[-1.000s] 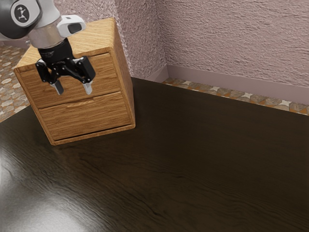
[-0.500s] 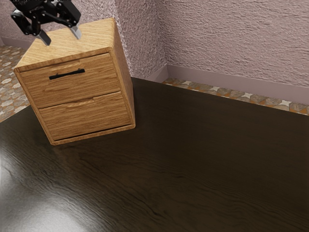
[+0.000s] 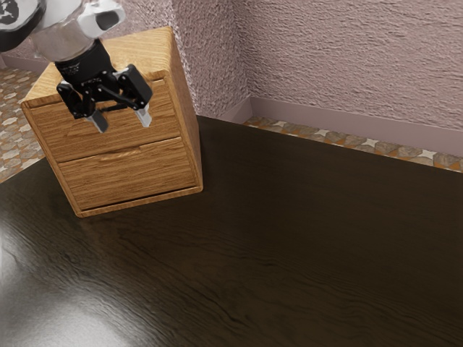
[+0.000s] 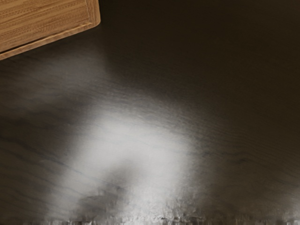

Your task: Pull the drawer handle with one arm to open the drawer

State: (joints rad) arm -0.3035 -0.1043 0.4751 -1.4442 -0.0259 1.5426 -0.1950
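Hovering item: black two-finger gripper (image 3: 121,119), fingers spread wide, nothing between them; state released.

Carrier: arm (image 3: 69,40), white and grey, entering from the exterior view's upper left.

Task item: upper drawer (image 3: 72,141) of a small oak-grain two-drawer cabinet (image 3: 184,108). It stands at the far corner of the table, toward the exterior view's left. The drawer front sits flush with the frame, so it is judged shut. Its handle lies behind the gripper and cannot be made out. Whether the fingers touch the drawer front cannot be told.

Other items:
- lower drawer (image 3: 130,177), flush, with a shallow groove along its upper edge.
- table (image 3: 289,253), dark polished wood. The wrist view looks down on it beside the cabinet's lower corner (image 4: 42,23).
- wall (image 3: 347,50), rough pinkish plaster.
- floor (image 3: 362,141), patterned tile.

Risks, as judgement:
- With the fingers pointing mostly downward in front of the drawer, closing could miss the bar or catch only one edge. A pull would then slip off.
- The cabinet looks light and unfixed. A pull not in line with the drawer's travel could drag or turn the whole box across the glossy table instead of opening the drawer.
- Fingertips pressed against the front could jam before they close.

Markings: a round emblem (image 3: 9,11) on the arm's joint, not readable. No other writing or brand found.
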